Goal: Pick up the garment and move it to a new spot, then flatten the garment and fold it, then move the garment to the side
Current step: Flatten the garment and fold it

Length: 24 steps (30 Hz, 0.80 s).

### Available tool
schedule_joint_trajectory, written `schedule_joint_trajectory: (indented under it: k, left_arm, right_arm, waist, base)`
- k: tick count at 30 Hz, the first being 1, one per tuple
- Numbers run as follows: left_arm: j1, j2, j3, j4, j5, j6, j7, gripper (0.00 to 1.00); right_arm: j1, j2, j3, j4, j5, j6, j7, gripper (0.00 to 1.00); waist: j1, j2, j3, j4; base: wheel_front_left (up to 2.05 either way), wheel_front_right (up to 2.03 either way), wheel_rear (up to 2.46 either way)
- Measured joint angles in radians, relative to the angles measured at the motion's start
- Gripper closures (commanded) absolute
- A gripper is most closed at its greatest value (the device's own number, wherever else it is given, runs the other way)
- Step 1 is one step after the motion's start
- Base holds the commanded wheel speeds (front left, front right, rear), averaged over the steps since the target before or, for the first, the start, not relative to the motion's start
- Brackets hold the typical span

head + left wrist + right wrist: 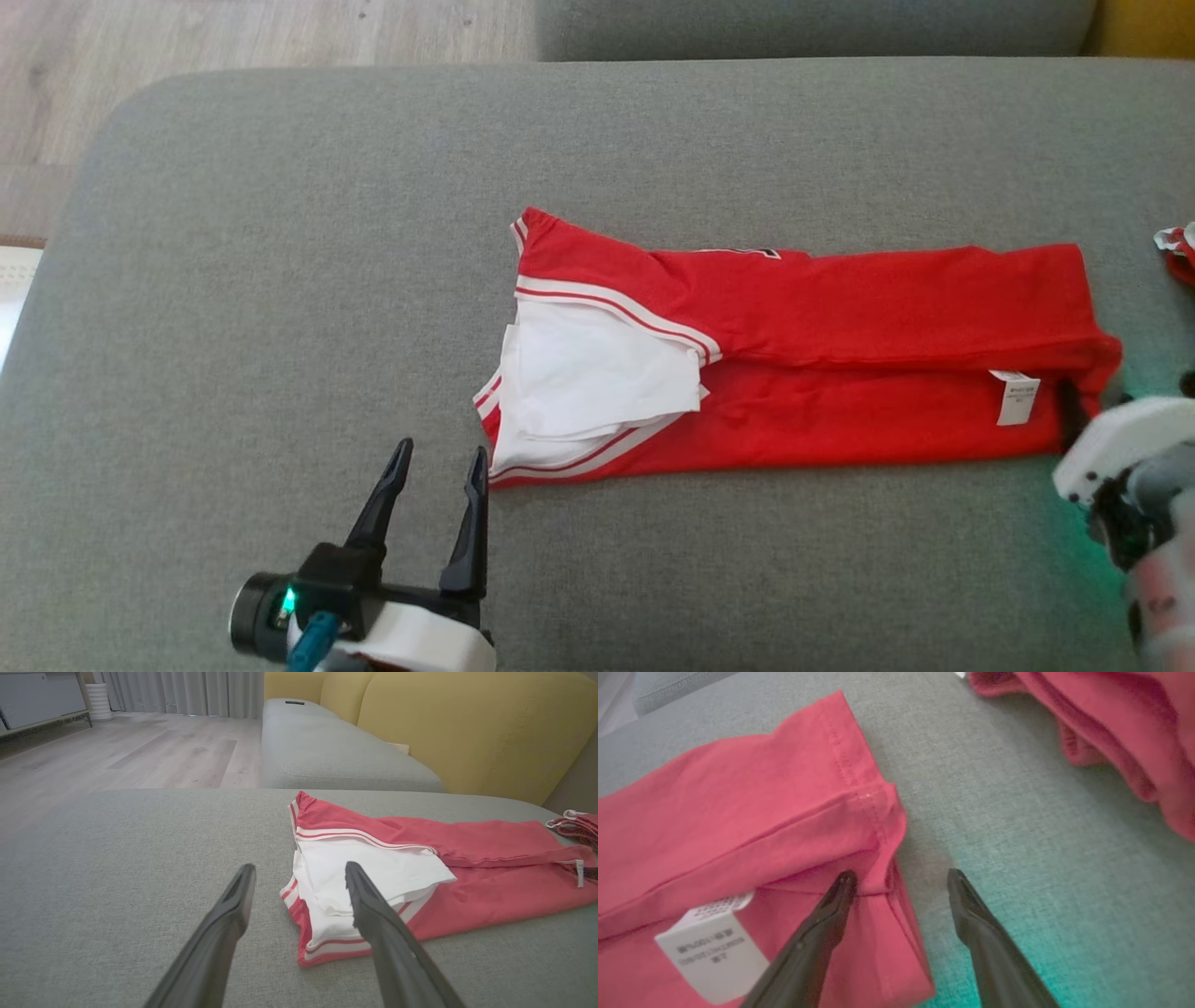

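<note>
lying folded into a long strip across the grey cushion (280, 280), the garment (840, 373) runs from its white panel (597, 373) near the left end effector (441, 450) to its hem beside the right end effector (900, 876). left end effector: fingers spread, holding nothing, set just beside the near striped corner. right end effector: fingers also apart and gripping nothing, straddling the hem corner, one finger (840, 891) over the red cloth next to the label (710, 947), the other over bare cushion. a second red item (1178, 247) lies apart at the right edge.

handling, as judged: thin jersey cloth, light and limp, with no stiffness of its own. lifted at one point it would sag and the stacked layers would slide apart. the fold in hand appears to be the crosswise one, end to end. sound holds are the two corners of one end, pinching every layer through the stitched hem or the striped trim, where the cloth is thickest and least prone to slip. the cushion's weave may drag the bottom layer.
</note>
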Motion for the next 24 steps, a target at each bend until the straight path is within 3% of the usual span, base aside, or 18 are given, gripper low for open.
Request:
schedule_joint_trajectory:
  k: [1, 2, 3, 5, 11, 17, 24]
  left_arm:
    - [0.000, 0.000, 0.002, 0.001, 0.000, 0.000, 0.000, 0.00]
    - [0.000, 0.000, 0.003, 0.002, 0.000, 0.000, 0.000, 0.00]
    - [0.000, -0.001, 0.004, 0.002, 0.000, 0.000, 0.000, 0.00]
    - [0.000, -0.002, 0.005, 0.003, 0.000, -0.001, 0.000, 0.00]
    - [0.000, -0.002, 0.013, 0.003, 0.010, -0.009, 0.000, 0.00]
    - [0.000, -0.003, 0.025, 0.007, 0.016, -0.018, 0.000, 0.00]
    - [0.001, -0.003, 0.024, 0.015, 0.016, -0.018, 0.000, 0.00]
  right_arm:
    - [-0.008, 0.004, 0.008, 0.003, 0.000, 0.000, 0.006, 0.11]
    - [-0.014, 0.007, 0.024, 0.003, 0.004, 0.000, 0.018, 0.28]
    - [-0.020, 0.012, 0.037, 0.002, 0.018, 0.000, 0.029, 0.56]
    - [-0.025, 0.018, 0.064, 0.000, 0.047, 0.000, 0.040, 1.00]
    - [-0.024, -0.005, 0.099, -0.002, 0.069, 0.000, 0.003, 1.00]
    - [-0.032, -0.096, 0.104, -0.010, 0.067, 0.000, -0.033, 1.00]
    - [-0.048, -0.113, 0.136, -0.134, 0.067, 0.000, -0.046, 1.00]
  waist:
    - [0.0000, 0.0000, 0.001, -0.001]
    - [0.0000, 0.0000, 0.001, -0.002]
    - [0.0000, 0.0000, 0.000, -0.005]
    - [0.0000, 0.0000, -0.004, -0.011]
    - [0.0000, 0.0000, -0.015, -0.038]
    - [0.0000, 0.0000, -0.022, -0.069]
    - [0.0000, 0.0000, -0.051, -0.091]
  base:
    - [0.00, 0.00, 0.00]
    - [0.00, 0.00, 0.00]
    - [0.00, 0.00, 0.00]
    - [0.00, 0.00, 0.00]
    - [0.00, 0.00, 0.00]
    - [0.00, 0.00, 0.00]
    - [0.00, 0.00, 0.00]
